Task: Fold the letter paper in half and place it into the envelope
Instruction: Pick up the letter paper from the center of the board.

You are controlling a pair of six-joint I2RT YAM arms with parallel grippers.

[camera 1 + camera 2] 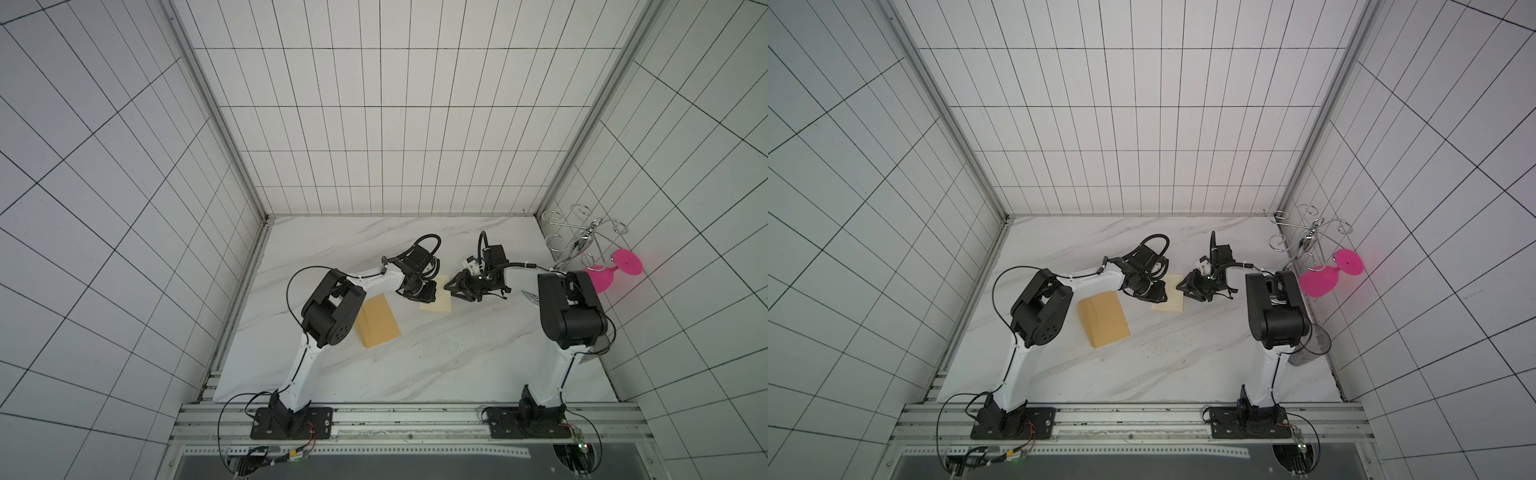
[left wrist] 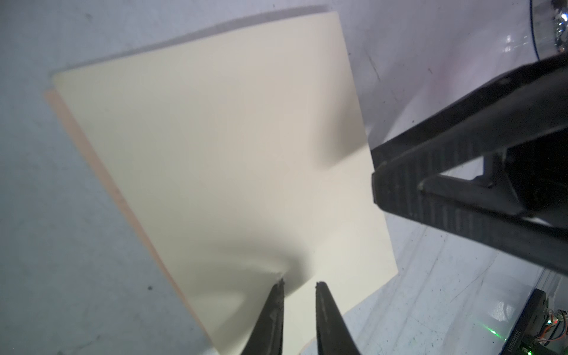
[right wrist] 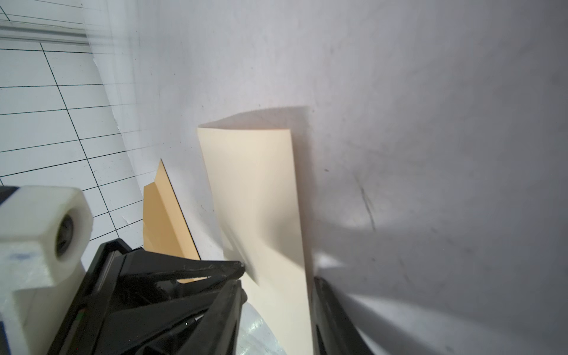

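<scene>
Evidently letter paper (image 2: 215, 153) was light, limp; edge pinch judged best. Left gripper (image 2: 299, 281) stood barely open, puckering it. Right gripper (image 3: 279, 273) gaped astride it, unclamped.

Stereo pair high overhead; wrist cameras close on letter paper (image 2: 215, 153)

Pink goblet (image 1: 602, 281) by wire rack (image 1: 582, 232), marble tabletop (image 1: 415, 365)

The table's (image 1: 436, 374) near middle is lying open. The envelope (image 1: 376, 320) is occupying the left. The wire rack (image 1: 589, 231) and pink glass (image 1: 600, 280) are crowding the far right. The left gripper (image 2: 299, 284) and right gripper (image 3: 278, 273) are leaving little room between them over the letter paper (image 1: 436, 305).
</scene>
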